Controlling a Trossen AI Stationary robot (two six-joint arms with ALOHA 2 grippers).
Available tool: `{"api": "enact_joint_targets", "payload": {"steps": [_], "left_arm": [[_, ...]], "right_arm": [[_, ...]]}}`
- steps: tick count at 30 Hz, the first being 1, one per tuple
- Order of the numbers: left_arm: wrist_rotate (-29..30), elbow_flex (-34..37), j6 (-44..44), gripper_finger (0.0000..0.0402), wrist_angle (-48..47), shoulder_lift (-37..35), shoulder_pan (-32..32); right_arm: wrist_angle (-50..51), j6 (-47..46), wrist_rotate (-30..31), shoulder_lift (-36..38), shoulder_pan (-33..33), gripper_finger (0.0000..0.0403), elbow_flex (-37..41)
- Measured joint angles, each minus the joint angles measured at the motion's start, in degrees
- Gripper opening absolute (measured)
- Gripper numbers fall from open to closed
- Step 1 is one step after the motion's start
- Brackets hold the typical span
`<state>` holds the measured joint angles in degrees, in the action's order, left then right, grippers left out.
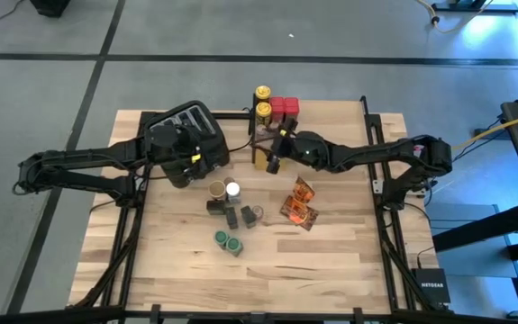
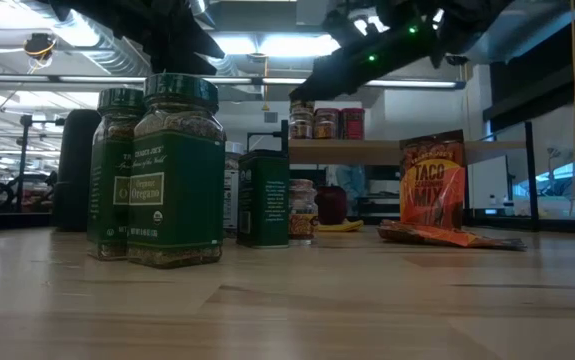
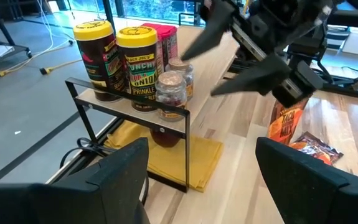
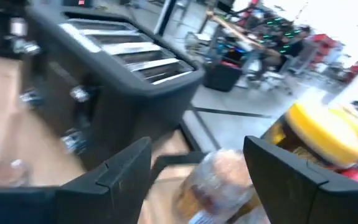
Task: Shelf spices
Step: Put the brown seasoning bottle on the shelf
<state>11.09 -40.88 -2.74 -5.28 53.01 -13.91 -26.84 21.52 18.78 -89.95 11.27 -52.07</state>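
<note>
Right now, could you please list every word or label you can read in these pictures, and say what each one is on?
"Organic Oregano": front green-lidded jar.
"TACO MIX": upright orange foil packet.
"NETGEAR": black box on the floor by the table's corner.
"ONION", partly cut off: yellow-lidded jar on the shelf.
Other jar labels: too blurred to read.

The table point(image 1: 331, 261) is pale, matt wood planking; the oregano jars point(image 2: 157, 170) are glossy glass; the taco mix packet point(image 2: 433, 185) is shiny foil; the toaster point(image 4: 104, 68) is black plastic with metal slots.
</note>
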Motion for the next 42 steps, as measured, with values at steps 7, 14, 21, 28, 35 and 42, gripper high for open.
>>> {"api": "enact_joint_targets", "payload": {"steps": [7, 14, 21, 28, 35, 42], "left_arm": [[0.0, 0.0, 0.1, 0.0290, -0.1, 0.0, 0.0], [0.0, 0.0, -0.1, 0.0290, -0.1, 0.0, 0.0], [0.0, 0.0, -0.1, 0.0290, -0.2, 0.0, 0.0], [0.0, 0.0, -1.3, 0.0290, -0.2, 0.0, 0.0], [0.0, 0.0, -1.8, 0.0290, -0.2, 0.0, 0.0], [0.0, 0.0, -1.3, 0.0290, -0.1, 0.0, 0.0]], "right_arm": [[2.1, -2.3, 3.7, -0.1, 0.7, 0.0261, -2.0], [9.4, -4.6, 2.7, 0.4, 0.5, 0.0261, -2.6], [16.6, -4.7, 5.7, 6.9, -7.5, 0.0261, -2.5], [23.8, -11.1, 4.5, 12.7, -17.4, 0.0261, -2.5], [30.8, -17.3, -3.4, 9.3, -23.5, 0.0261, -2.6], [31.2, -16.8, -4.9, -0.3, -23.2, 0.0261, -2.5]]}}
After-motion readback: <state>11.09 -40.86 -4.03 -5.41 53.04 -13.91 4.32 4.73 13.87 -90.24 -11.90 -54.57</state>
